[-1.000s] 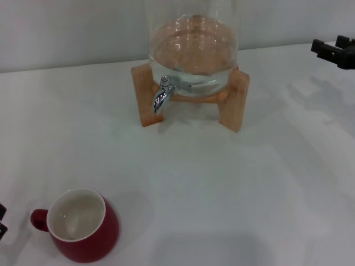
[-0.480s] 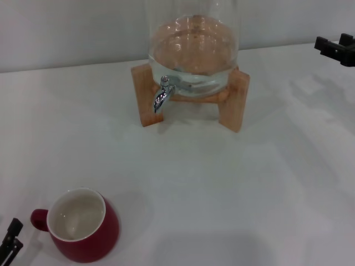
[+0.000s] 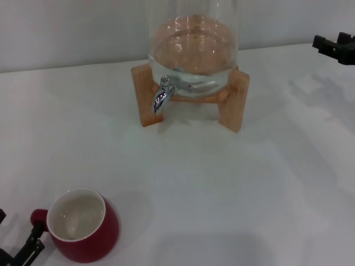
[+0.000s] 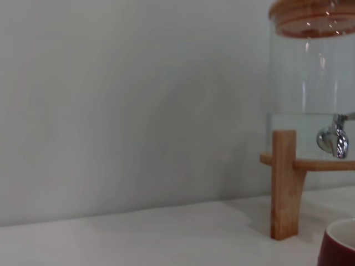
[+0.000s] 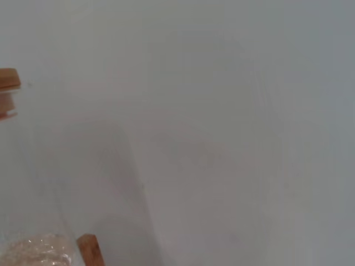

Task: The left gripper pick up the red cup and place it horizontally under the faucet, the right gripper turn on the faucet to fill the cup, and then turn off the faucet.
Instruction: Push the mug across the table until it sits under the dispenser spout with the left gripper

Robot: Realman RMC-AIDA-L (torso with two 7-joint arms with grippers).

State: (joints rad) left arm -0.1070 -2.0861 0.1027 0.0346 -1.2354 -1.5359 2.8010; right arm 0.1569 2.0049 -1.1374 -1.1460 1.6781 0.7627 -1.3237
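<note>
Because the glass water jar [image 3: 193, 47] stands on a wooden stand [image 3: 233, 100] at the far side of the white desk [image 3: 233, 183], it could be pushed if the red cup [image 3: 83, 224] is carried too high toward the faucet [image 3: 161, 95]. Water is held in the jar; the cup, near the front left, looks empty. The left claw [image 3: 25, 252] is seen just beside the handle, and it is open; the handle could be knocked. The right claw [image 3: 334, 47], parked far right, is open too.

Open white table [image 3: 233, 188] between red cup [image 3: 83, 224] and faucet [image 3: 161, 95], with only wooden stand [image 3: 233, 100] legs flanking the low gap beneath the spout.
</note>
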